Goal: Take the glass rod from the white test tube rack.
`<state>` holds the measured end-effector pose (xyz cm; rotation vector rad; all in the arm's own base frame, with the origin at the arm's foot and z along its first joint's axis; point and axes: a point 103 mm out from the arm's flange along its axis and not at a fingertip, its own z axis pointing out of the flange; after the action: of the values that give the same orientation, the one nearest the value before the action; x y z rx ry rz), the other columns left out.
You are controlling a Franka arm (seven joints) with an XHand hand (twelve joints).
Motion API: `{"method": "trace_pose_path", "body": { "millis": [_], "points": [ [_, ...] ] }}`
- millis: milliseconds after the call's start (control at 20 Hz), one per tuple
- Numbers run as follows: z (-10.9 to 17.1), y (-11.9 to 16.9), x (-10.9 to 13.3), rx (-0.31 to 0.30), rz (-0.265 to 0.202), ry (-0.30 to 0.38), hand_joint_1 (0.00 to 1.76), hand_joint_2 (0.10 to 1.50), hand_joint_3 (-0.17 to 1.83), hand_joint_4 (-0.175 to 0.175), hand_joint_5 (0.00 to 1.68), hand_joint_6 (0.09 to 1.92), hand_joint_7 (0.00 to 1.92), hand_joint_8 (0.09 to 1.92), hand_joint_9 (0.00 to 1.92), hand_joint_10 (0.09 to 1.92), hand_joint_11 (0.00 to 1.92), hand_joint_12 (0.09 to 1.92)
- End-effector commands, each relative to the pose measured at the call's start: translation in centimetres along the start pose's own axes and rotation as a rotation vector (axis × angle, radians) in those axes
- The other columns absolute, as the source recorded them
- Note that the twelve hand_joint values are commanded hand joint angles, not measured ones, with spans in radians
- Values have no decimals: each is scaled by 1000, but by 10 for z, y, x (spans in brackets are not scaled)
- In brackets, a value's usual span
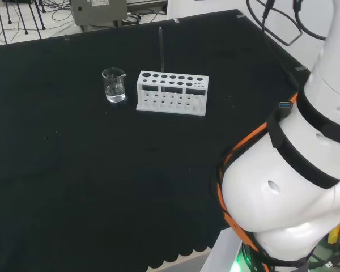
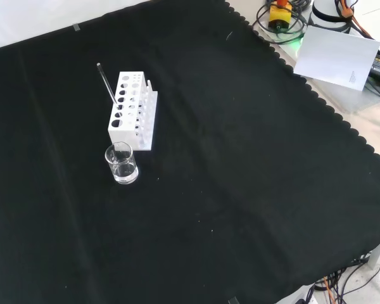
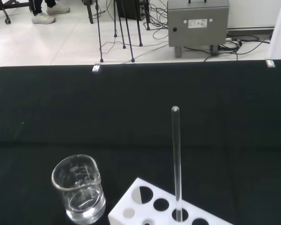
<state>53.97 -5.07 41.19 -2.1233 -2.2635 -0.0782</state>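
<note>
Glass rod (image 3: 176, 159) stood upright in a hole of the white rack (image 1: 171, 93), beaker (image 1: 114, 85) just beside the rack. Can't tell hand state. Risk, imo: off-axis pull tips the rack or snaps rod; sideways approach bumps beaker.

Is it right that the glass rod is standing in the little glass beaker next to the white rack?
Not quite. The glass rod stands upright in a hole of the white test tube rack, not in the beaker. The wrist view shows its lower end going into a rack hole, while the beaker sits beside the rack, apart from the rod.
</note>
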Motion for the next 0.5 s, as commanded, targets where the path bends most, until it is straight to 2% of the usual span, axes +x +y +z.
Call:
{"method": "trace_pose_path", "body": {
  "millis": [50, 250, 500],
  "points": [
    [21, 33, -17, 4, -22, 33, 742, 1242, -175, -175, 475, 988, 697, 1005, 1077, 1163, 862, 1314],
    [26, 47, -20, 12, -23, 27, 746, 1242, -175, -175, 479, 1010, 724, 1016, 1088, 1152, 954, 1313],
    [48, 58, -18, 13, -39, 36, 760, 1230, -175, -175, 487, 1020, 761, 1020, 1122, 1108, 1035, 1313]
  ]
}}
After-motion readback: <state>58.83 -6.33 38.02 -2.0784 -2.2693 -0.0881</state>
